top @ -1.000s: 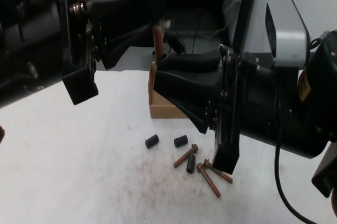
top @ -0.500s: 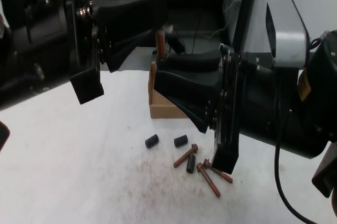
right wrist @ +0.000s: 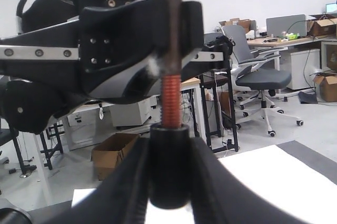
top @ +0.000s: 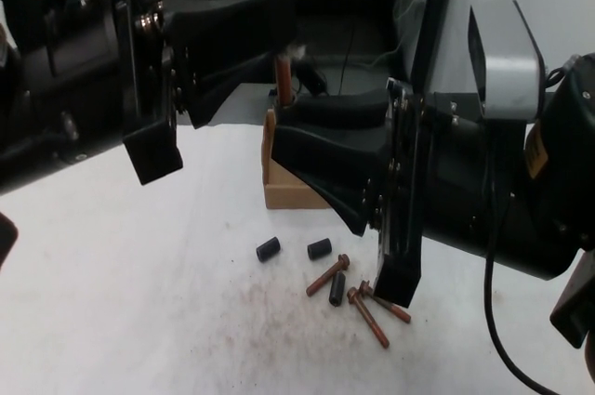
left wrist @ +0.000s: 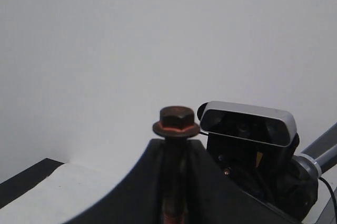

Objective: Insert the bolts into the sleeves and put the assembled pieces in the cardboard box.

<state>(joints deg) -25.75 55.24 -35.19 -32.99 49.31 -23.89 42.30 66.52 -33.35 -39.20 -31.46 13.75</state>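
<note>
Bolt lined up over sleeve in mid-air; pair not seated yet.
L fingers (left wrist: 156,162) clenched on a hex bolt (left wrist: 176,121), head up. R fingers (right wrist: 140,174) clenched on a black sleeve (right wrist: 168,182) under it, w/ the threaded tip at its mouth, prob. barely in. Cardboard box (top: 284,195) sits at the worktop (top: 112,302) far edge; its inside is hidden by an arm, so can't tell if any assembled pcs are in. Left to do: 3 loose sleeves (top: 268,249) (top: 319,248) (top: 337,287) and 3 loose bolts (top: 327,275) (top: 368,317) (top: 389,306), lying mid-worktop.

Bright diffuse light; bench (top: 139,274) pale, faint soft shadows under bolts (top: 367,313) (arms (top: 446,181) dark, little detail).
</note>
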